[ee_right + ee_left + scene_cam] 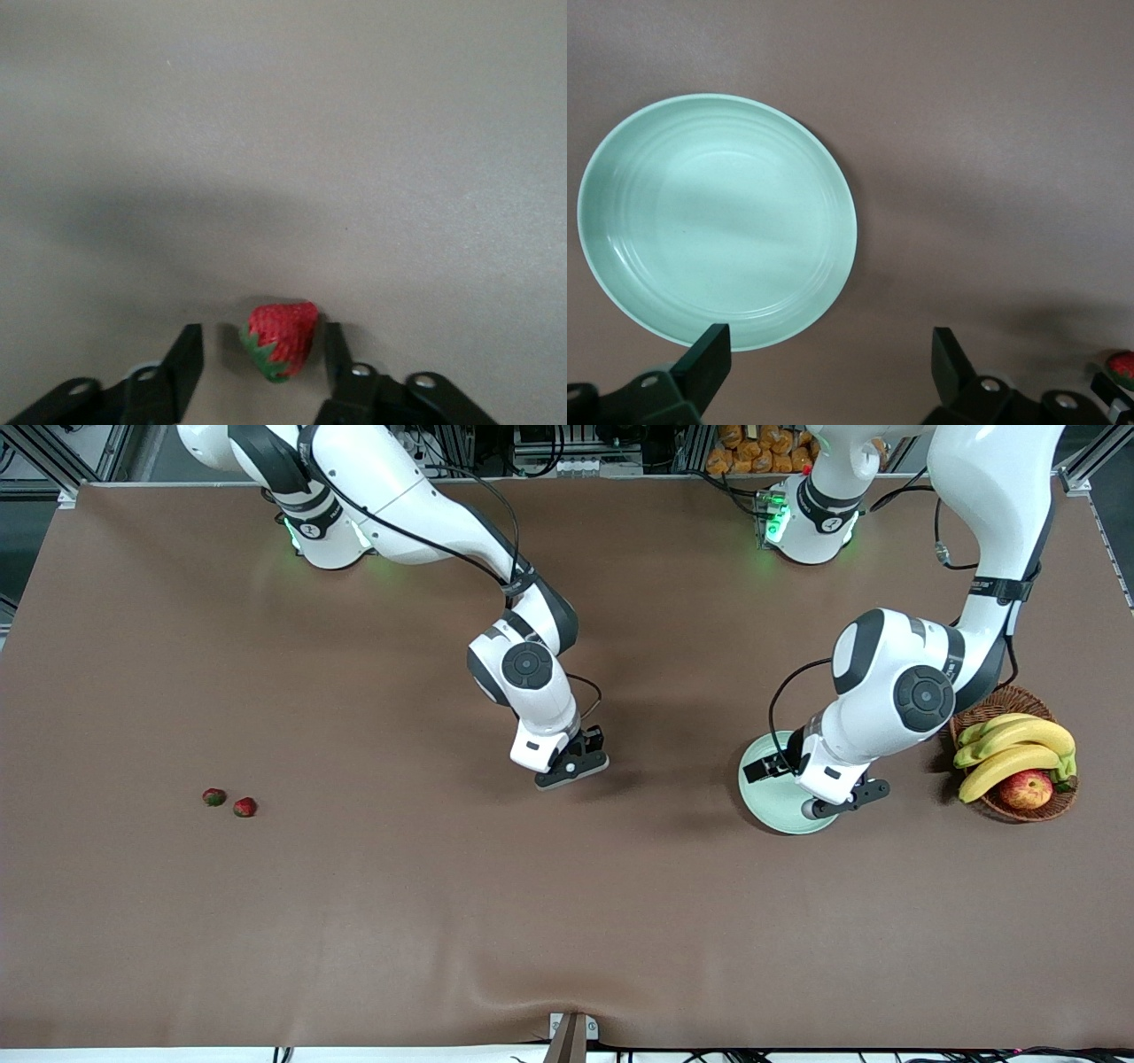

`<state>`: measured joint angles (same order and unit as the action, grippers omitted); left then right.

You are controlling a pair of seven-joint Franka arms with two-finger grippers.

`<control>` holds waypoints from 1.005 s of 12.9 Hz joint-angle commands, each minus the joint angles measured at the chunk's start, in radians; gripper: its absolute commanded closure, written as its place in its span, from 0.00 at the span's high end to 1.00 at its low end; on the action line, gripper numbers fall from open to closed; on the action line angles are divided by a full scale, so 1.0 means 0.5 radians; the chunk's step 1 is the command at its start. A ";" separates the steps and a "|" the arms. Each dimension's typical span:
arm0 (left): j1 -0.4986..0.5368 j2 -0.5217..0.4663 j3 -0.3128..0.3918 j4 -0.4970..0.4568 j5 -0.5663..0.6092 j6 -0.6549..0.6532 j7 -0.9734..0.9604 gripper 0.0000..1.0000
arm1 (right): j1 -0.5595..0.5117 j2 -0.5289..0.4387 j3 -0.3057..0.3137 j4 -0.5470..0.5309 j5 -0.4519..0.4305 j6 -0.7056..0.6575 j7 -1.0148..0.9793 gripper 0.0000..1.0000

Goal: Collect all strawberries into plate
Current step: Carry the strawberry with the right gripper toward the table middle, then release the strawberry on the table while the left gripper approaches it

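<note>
Nearest the front camera: two strawberries (213, 797) (244, 807) lying side by side on the tabletop (443, 921) toward the right arm's end, well apart from both arms. Next: plate (772, 802) toward the left arm's end, empty in the left wrist view, nothing collected yet. Left end effector (828, 363) hangs over the plate's rim, fingers wide apart, holding nothing; this arm is moving. Just beside the plate, a wicker basket (992, 710) with bananas (1010, 748) and an apple (1026, 788); not task items. Right end effector (257, 363) is low over mid-tabletop, fingers parted with the third strawberry (281, 340) between them: one finger touches or nearly touches the berry, the other has a gap. It has already gripped the berry and is now opening to let it go on the tabletop. Risks: off-centre opening could shove or roll the berry out sideways, since it is small and tapered. Carrying it to the plate would put the right arm in the left arm's space, so collision is likely if the left arm doesn't clear. The paired berries touch or nearly do, so a pick on one may knock the other.
</note>
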<state>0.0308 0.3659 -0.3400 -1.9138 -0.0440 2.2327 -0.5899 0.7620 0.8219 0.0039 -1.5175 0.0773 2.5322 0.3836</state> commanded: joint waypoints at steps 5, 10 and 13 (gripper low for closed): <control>-0.263 0.016 -0.044 0.100 -0.007 -0.035 -0.314 1.00 | -0.284 -0.370 -0.035 0.025 0.014 -0.413 -0.003 1.00; -0.604 0.268 -0.032 0.461 0.194 -0.035 -0.323 1.00 | -0.670 -0.530 -0.039 0.019 0.005 -0.744 -0.009 1.00; -0.840 0.525 -0.020 0.731 0.450 -0.035 -0.326 1.00 | -0.900 -0.561 -0.042 0.013 -0.019 -0.879 -0.083 1.00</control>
<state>-0.3207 0.5173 -0.3623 -1.6776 0.1155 2.2315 -0.7454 0.3732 0.5742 -0.0349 -1.4780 0.0757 2.1205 0.3637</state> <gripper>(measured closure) 0.000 0.000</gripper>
